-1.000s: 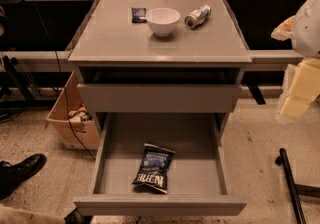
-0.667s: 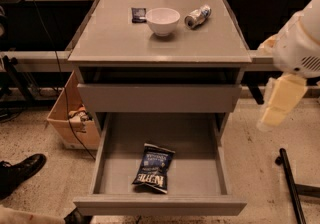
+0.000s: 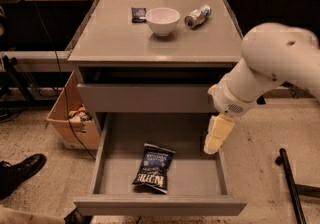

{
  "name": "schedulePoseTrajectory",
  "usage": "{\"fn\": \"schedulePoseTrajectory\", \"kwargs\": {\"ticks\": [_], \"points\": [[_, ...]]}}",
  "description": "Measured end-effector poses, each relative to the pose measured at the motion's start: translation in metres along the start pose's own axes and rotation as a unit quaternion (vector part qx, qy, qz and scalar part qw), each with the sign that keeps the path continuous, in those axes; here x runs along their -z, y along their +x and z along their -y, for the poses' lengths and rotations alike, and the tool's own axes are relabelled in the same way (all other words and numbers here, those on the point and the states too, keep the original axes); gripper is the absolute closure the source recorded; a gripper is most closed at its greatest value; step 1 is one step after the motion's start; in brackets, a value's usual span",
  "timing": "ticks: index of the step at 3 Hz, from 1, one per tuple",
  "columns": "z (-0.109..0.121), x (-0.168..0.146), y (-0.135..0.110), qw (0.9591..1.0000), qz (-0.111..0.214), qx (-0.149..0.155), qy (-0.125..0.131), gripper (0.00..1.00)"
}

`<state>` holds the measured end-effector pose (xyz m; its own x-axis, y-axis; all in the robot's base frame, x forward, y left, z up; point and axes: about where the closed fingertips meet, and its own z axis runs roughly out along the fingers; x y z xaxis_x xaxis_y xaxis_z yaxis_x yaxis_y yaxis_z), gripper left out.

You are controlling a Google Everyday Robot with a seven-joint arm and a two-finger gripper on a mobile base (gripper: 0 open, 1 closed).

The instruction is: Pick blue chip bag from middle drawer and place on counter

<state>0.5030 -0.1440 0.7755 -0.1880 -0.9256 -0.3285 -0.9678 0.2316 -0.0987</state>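
One blue chip bag (image 3: 154, 167) lies front-centre in the open middle drawer (image 3: 197, 180), with bare floor around it. The gripper (image 3: 218, 135) hangs over the drawer's right edge; whether it is released or clenched I cannot tell. The counter (image 3: 115, 35) holds one bowl (image 3: 162, 20), one can (image 3: 197, 16) and one packet (image 3: 138, 14).

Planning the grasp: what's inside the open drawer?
Only the chip bag, lying flat on the drawer floor near the front. The gripper hangs over the right side, covering a bit of it; the rear is hidden under the drawer above.

The chip bag (image 3: 154, 166) lies in the middle drawer (image 3: 160, 204), lower centre; the tool (image 3: 218, 135) hangs at its right edge. On the counter (image 3: 115, 38) above: packet (image 3: 138, 14), bowl (image 3: 162, 20), can (image 3: 197, 16), left to right.
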Motion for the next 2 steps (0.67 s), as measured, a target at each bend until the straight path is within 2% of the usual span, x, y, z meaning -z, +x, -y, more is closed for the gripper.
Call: {"fn": "schedulePoseTrajectory", "kwargs": {"ticks": [1,2], "points": [[-0.006,-0.076,-0.012,0.9995,0.01,0.009,-0.028,0.0],[-0.019,-0.152,-0.019,0.9979,0.015,0.002,-0.062,0.0]]}}
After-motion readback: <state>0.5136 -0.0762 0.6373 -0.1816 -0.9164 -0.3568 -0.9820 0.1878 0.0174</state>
